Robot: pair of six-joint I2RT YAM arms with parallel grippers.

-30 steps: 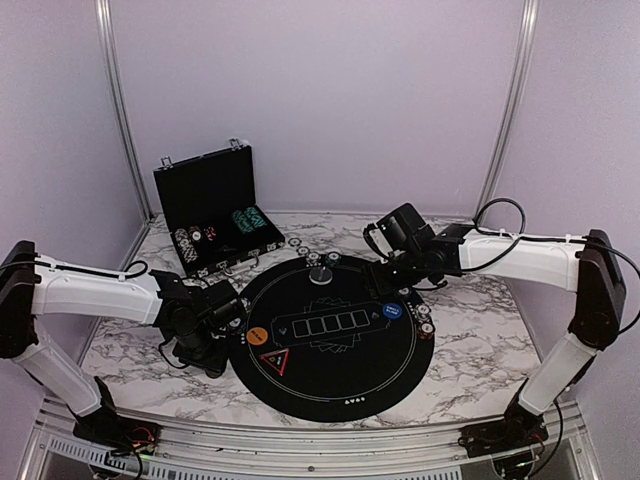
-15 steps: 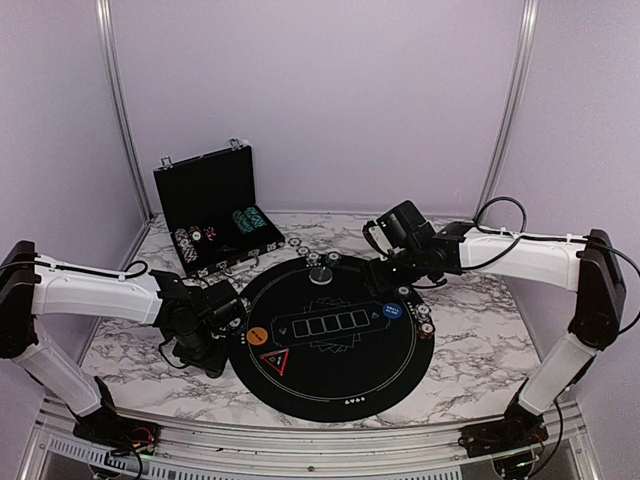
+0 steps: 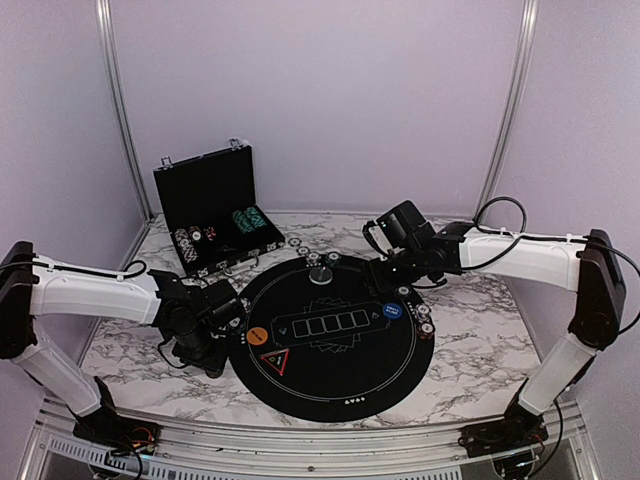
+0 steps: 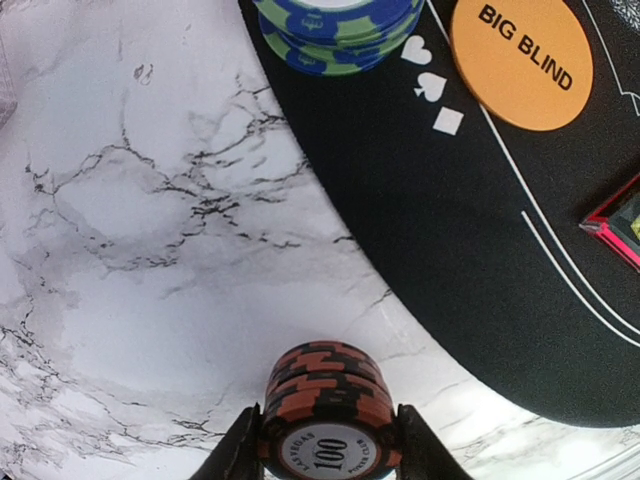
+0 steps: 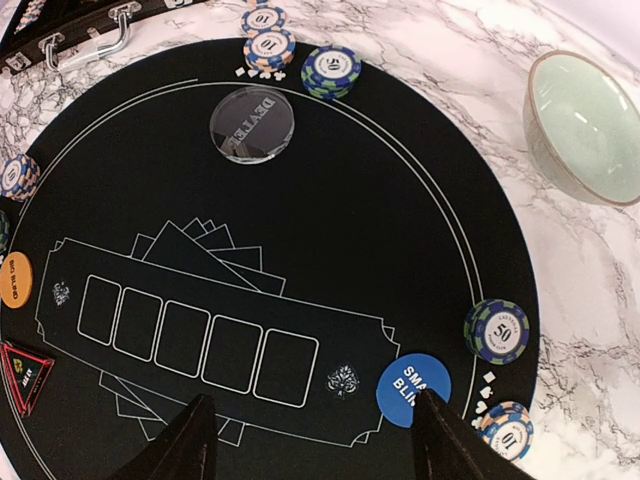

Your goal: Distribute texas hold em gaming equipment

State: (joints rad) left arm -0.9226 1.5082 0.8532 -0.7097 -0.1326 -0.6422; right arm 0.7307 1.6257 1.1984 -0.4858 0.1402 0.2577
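Left hand [image 4: 325, 452] clamped on orange chip stack [image 4: 325, 395], right hand [image 5: 315, 440] apart; several stacks [image 5: 497, 330], buttons [image 5: 413, 390] on mat [image 5: 380, 200], more in case [image 3: 205, 185].

Chip stacks [image 5: 331, 70] at edge of mat [image 5: 400, 200]

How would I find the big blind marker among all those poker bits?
Find the round black mat on the marble table. The big blind disc lies flat at its left edge. It alone is plain orange; the blue disc sits opposite.
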